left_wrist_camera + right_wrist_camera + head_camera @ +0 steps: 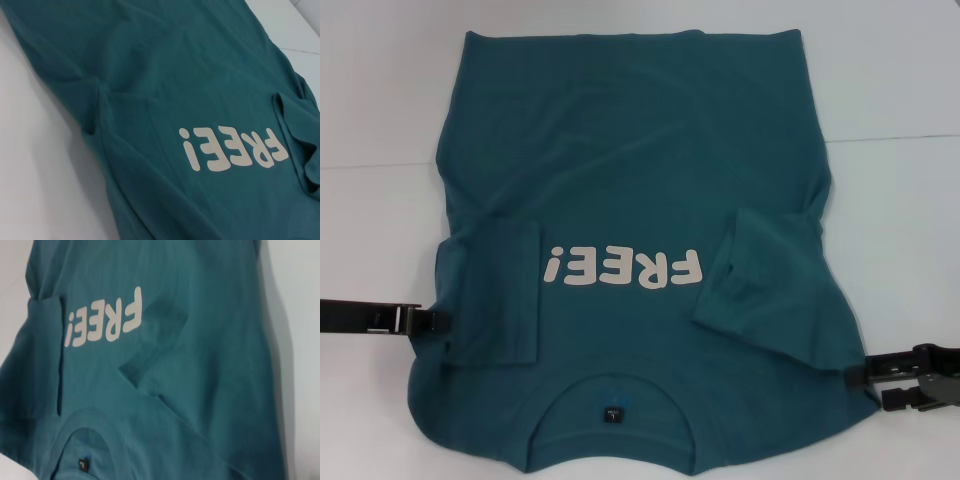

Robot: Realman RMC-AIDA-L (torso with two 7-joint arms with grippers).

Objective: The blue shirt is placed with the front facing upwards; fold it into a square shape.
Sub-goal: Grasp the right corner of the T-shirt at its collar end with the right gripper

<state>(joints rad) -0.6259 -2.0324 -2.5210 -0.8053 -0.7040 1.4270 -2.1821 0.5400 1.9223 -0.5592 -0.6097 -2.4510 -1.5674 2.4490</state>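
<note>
The blue shirt lies front up on the white table, its collar at the robot's side and its hem at the far side, so the white "FREE!" lettering reads upside down in the head view. A small dark tag sits inside the round collar. Both short sleeves are folded inward over the chest: the left sleeve lies flat beside the "!" end of the lettering, and the right sleeve lies at a slant just beside the "F", its edge slightly raised. The body of the shirt is mostly smooth, with soft creases running from the sleeves toward the hem.

The left gripper sits low at the shirt's left edge, level with the folded left sleeve, its tip touching or just meeting the fabric; whether its fingers are apart or together cannot be told. The right gripper rests at the shirt's right edge near the shoulder, its dark body beside the cloth; its fingers are apart.

The left wrist view looks across the shirt and its lettering, with the table alongside. The right wrist view shows the lettering, the collar and the tag, with no fingers visible
</note>
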